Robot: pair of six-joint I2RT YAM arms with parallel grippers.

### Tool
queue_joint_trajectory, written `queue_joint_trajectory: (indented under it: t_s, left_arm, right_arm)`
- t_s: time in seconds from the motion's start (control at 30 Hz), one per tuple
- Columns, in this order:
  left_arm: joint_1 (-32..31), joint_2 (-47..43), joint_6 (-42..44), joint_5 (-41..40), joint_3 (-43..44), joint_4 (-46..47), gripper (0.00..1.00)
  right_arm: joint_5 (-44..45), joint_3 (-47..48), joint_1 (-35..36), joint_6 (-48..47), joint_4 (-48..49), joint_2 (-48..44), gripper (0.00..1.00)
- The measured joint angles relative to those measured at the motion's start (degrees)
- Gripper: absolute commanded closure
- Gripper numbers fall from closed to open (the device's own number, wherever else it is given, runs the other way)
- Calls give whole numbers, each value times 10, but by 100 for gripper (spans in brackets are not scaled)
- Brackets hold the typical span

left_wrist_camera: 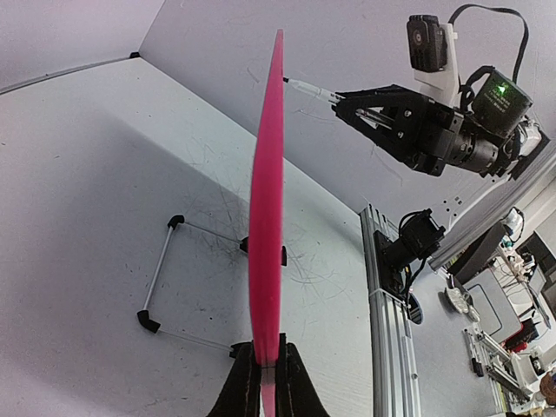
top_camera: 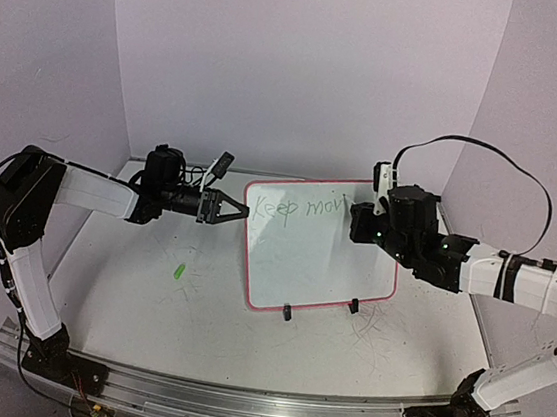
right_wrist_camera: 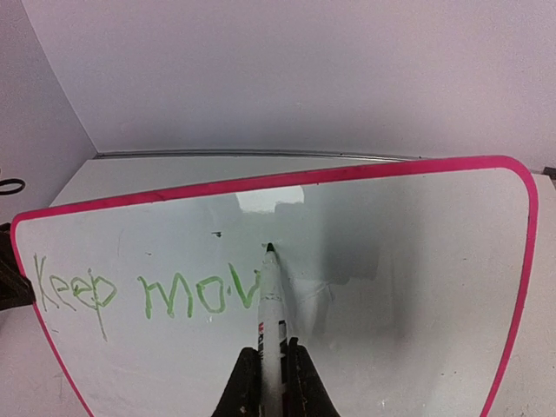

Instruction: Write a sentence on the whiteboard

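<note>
Writing is mid-sentence: left fingers are pinched tight on the left edge of the whiteboard, steadying it where it stands on the counter on two black feet, a glossy white panel w/ rounded corners & thin pink rim. Sentence reads "Keep mov" in thin, wobbly green script across the board's upper left, so approx. half done. Right fingers are clamped round a slim white marker, tip on the board just right of the "v"; next move prob. needs light, steady pressure & short strokes rightward, w/o shoving the board.
</note>
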Motion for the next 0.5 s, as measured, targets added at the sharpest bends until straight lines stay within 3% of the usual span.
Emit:
queue_joint_trajectory:
  t_s: [0.5]
  left_arm:
    - [0, 0, 4, 0, 4, -9, 100]
  right_arm:
    - [0, -9, -3, 11, -12, -14, 100]
